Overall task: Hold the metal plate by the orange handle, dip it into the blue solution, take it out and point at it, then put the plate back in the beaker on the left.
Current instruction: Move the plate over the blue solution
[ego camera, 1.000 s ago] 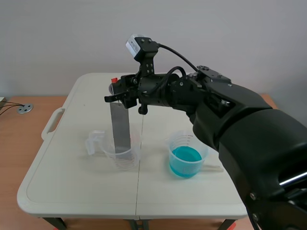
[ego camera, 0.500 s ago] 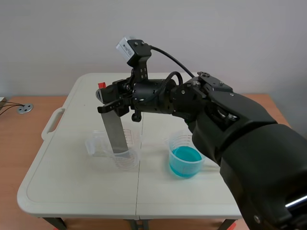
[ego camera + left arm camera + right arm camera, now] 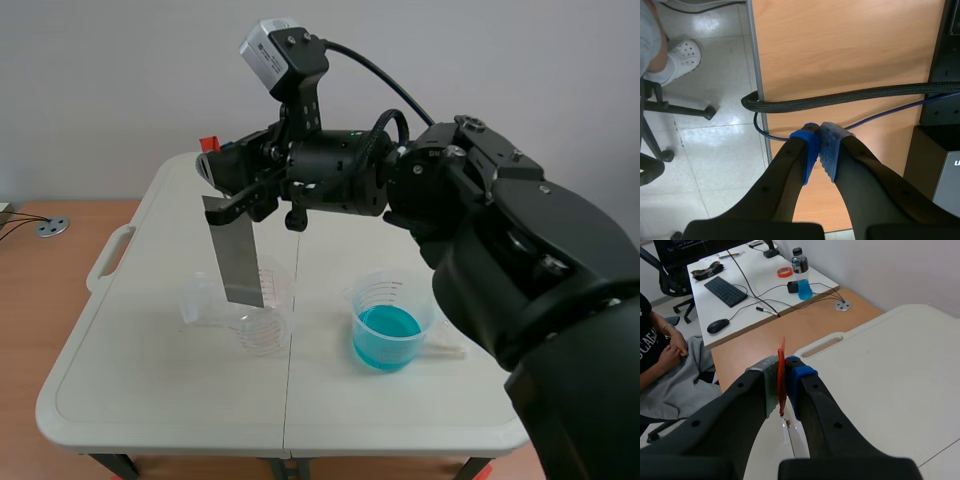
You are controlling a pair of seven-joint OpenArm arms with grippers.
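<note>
Right gripper point(image 3: 783, 369) clamped on the thin orange handle point(image 3: 782, 347) of the flat grey metal plate point(image 3: 235, 255).
The plate is hung toward 5 o'clock from the pinch, likely so that the bare metal is left free for dipping. Its lower end is seen at the mouth of the clear plastic beaker point(image 3: 262, 335). The clear beaker of blue solution point(image 3: 388, 335) stands at 3 o'clock of it on the white table point(image 3: 150, 400). The left gripper point(image 3: 819, 139) is closed on nothing, off the table, probably reserved for pointing.
</note>
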